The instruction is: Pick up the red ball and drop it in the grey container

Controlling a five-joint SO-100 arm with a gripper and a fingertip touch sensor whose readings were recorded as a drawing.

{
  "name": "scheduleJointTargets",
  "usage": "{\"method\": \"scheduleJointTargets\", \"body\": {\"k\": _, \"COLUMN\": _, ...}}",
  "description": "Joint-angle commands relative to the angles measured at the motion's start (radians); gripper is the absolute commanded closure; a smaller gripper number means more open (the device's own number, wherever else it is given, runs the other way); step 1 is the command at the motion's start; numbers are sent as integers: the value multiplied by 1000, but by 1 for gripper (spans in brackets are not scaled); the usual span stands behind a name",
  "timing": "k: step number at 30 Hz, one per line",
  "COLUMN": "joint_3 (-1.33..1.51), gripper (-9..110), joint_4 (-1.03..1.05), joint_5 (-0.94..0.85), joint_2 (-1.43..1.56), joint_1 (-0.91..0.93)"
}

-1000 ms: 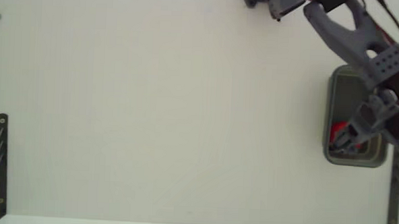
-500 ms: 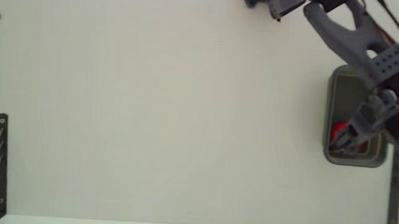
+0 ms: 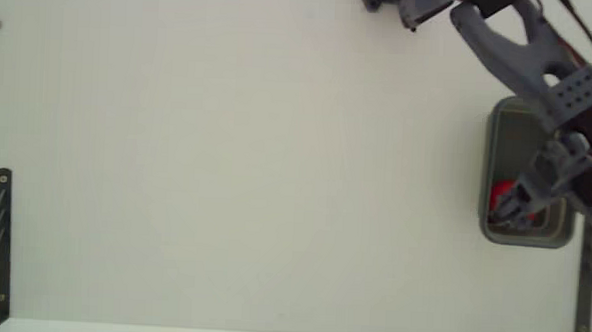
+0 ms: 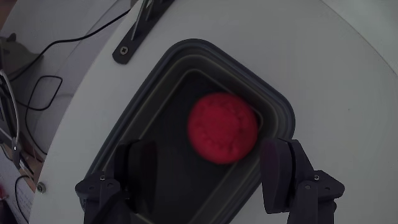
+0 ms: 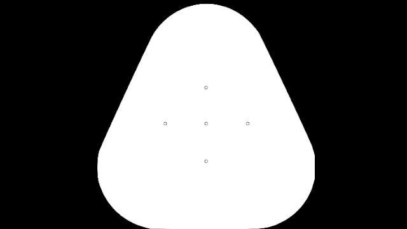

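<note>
Release stage over the grey container [image 4: 124, 124]. In the wrist view the pincer [image 4: 208, 165] stands wide open above the tub's hollow, its two fingers [image 4: 283, 171] well apart and holding nothing. The red ball [image 4: 222, 127] shows between and beyond the fingers, clear of both, inside the dark hollow near the far corner of the rim; whether it has settled on the bottom or is in the air cannot be told. In the fixed view the grey container [image 3: 497, 145] sits at the right edge of the white counter [image 3: 236, 163], the pincer [image 3: 515, 204] overlapping its lower half, with a patch of the red ball [image 3: 497, 191] visible beside it.

Risks, as judged: a light ball may bounce off the tub's floor or wall and hop over the rim onto the counter. A careless retreat could also snag a finger on the thick rim and drag or tip the tub, or nudge the ball out. A straight lift before swinging away would avoid both.
</note>
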Motion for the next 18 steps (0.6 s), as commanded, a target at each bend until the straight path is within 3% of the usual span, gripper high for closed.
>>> {"method": "scheduleJointTargets", "body": {"k": 1, "joint_3": 9, "gripper": -9, "joint_4": -10, "joint_5": 5, "joint_2": 79, "joint_1": -16}}
{"method": "scheduleJointTargets", "body": {"k": 18, "joint_3": 31, "gripper": -9, "joint_4": -10, "joint_5": 5, "joint_2": 101, "joint_1": 1}}
